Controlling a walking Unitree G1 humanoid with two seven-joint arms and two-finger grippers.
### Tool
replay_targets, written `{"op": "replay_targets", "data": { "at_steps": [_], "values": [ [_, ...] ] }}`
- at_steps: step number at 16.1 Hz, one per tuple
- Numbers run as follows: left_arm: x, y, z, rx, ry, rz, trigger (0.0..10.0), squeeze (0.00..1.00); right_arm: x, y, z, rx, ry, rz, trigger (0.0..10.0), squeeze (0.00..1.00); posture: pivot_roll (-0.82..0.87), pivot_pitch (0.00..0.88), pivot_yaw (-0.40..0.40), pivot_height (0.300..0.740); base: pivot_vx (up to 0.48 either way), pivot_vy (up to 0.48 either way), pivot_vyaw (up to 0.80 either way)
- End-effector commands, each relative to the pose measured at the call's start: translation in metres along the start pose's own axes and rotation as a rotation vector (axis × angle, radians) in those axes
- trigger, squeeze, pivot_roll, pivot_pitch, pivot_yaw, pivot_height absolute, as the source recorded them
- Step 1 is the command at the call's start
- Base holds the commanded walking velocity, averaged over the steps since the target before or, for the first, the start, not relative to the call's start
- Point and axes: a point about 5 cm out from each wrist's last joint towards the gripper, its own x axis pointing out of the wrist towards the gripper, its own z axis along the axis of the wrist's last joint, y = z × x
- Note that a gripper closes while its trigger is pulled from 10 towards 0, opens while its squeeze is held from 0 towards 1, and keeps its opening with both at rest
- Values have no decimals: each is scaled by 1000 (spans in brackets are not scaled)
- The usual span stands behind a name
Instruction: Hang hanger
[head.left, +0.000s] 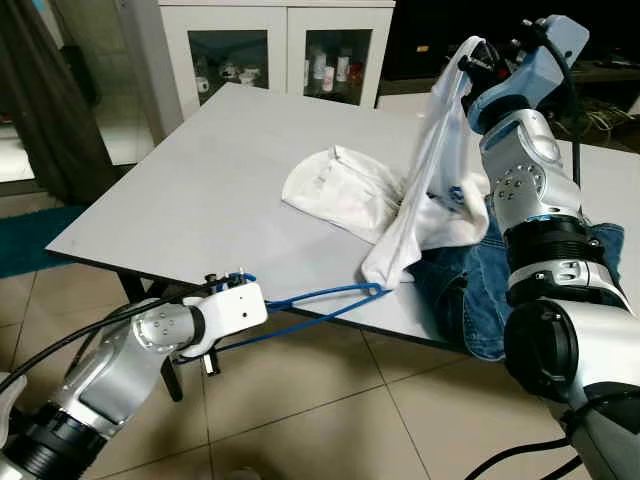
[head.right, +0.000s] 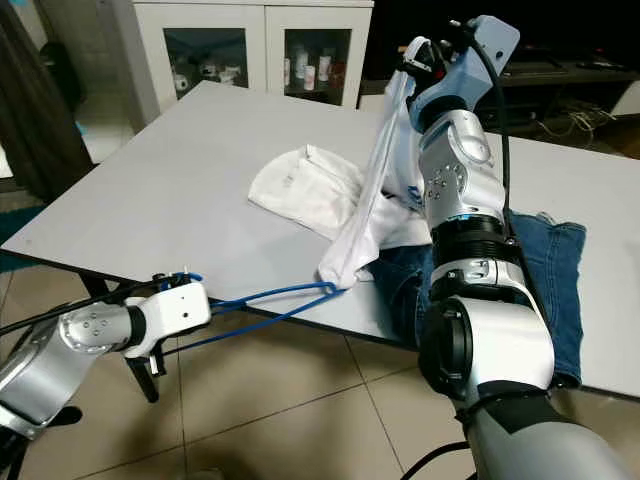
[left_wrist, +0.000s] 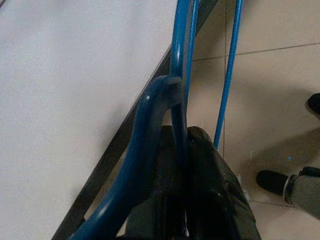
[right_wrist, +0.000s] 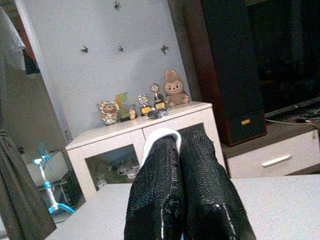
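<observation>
A blue wire hanger (head.left: 310, 301) juts out level from my left gripper (head.left: 232, 282), which is shut on its hook end just off the table's near edge. In the left wrist view the hanger (left_wrist: 175, 75) runs between the black fingers (left_wrist: 210, 175). The hanger's far tip touches the hem of a white shirt (head.left: 425, 200). My right gripper (head.left: 478, 58) holds that shirt up by its top above the table, shut on the cloth (right_wrist: 161, 137). The shirt's lower part drapes down to the table (head.left: 200, 200).
The rest of the white shirt (head.left: 335, 190) lies crumpled mid-table. Blue jeans (head.left: 470, 290) hang over the near right edge. A white glass-door cabinet (head.left: 275, 50) stands behind the table. Tiled floor (head.left: 300, 400) lies below; a dark curtain (head.left: 50, 100) hangs at left.
</observation>
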Motion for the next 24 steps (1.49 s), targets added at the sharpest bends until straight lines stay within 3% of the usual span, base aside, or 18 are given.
{"op": "replay_targets", "data": {
  "at_steps": [1, 3, 4, 5, 6, 7, 8, 9, 10, 12, 13, 14, 15, 17, 18, 20, 23, 24],
  "values": [
    [2, -4, 7, 24, -25, -13, 10000, 0, 0, 2, -5, -15, 19, 3, 0, 0, 138, 36, -58, 740, 0, 0, 0],
    [3, -7, 15, 50, -85, -34, 10000, 0, -7, 13, -34, -93, 84, 34, 0, 0, 130, 39, -55, 740, 0, 0, 0],
    [4, -8, 16, 50, -86, -35, 10000, 0, -10, 19, -45, -170, 114, 76, 0, 0, 129, 40, -55, 740, 0, 0, 0],
    [6, -8, 17, 50, -86, -34, 10000, 0, -16, 28, -64, -321, 170, 155, 0, 0, 129, 40, -56, 740, 0, 0, 0],
    [7, -8, 18, 43, -91, -27, 10000, 0, -25, 34, -86, -522, 243, 246, 6314, 0, 131, 42, -57, 740, 0, 0, 0],
    [8, -6, 20, 27, -99, -12, 10000, 0, -36, 33, -107, -694, 320, 327, 10000, 0, 133, 44, -58, 740, 0, 0, 0],
    [8, -6, 20, 23, -102, -8, 10000, 0, -40, 32, -112, -733, 339, 345, 10000, 0, 133, 44, -58, 740, 0, 0, 0],
    [8, -5, 19, 19, -102, 2, 10000, 0, -48, 22, -119, -818, 370, 380, 10000, 792, 133, 47, -59, 740, 0, 0, 0],
    [7, -5, 18, 18, -99, 4, 10000, 0, -52, 11, -120, -859, 391, 401, 10000, 1000, 128, 51, -57, 740, 0, 0, 0],
    [7, -6, 16, 19, -94, 2, 10000, 0, -54, -3, -112, -897, 413, 451, 10000, 1000, 122, 54, -55, 740, 0, 0, 0],
    [7, -6, 16, 20, -92, 1, 10000, 0, -53, -13, -100, -871, 415, 478, 10000, 875, 118, 55, -54, 740, 0, 0, 0],
    [8, -6, 16, 22, -91, 0, 10000, 0, -53, -18, -90, -822, 411, 501, 10000, 0, 110, 58, -52, 740, 0, 0, 0],
    [8, -6, 15, 23, -91, 0, 10000, 0, -53, -20, -85, -802, 406, 511, 10000, 0, 109, 58, -52, 740, 0, 0, 0],
    [9, -7, 16, 38, -90, -5, 10000, 0, -59, -26, -63, -659, 375, 589, 10000, 0, 103, 60, -51, 740, 0, 0, 0],
    [10, -7, 16, 40, -91, -6, 10000, 0, -68, -27, -57, -581, 389, 655, 10000, 1000, 98, 63, -51, 740, 0, 0, 0],
    [10, -8, 16, 45, -91, -8, 10000, 0, -79, -34, -55, -499, 425, 689, 10000, 1000, 91, 69, -51, 740, 0, 0, 0],
    [12, -9, 17, 58, -92, -12, 10000, 0, -97, -41, -55, -277, 486, 691, 10000, 1000, 90, 71, -51, 740, 0, 0, 0],
    [11, -9, 16, 61, -92, -12, 10000, 0, -114, -40, -62, -183, 566, 700, 10000, 776, 87, 81, -51, 740, 0, 0, 0]
  ]
}}
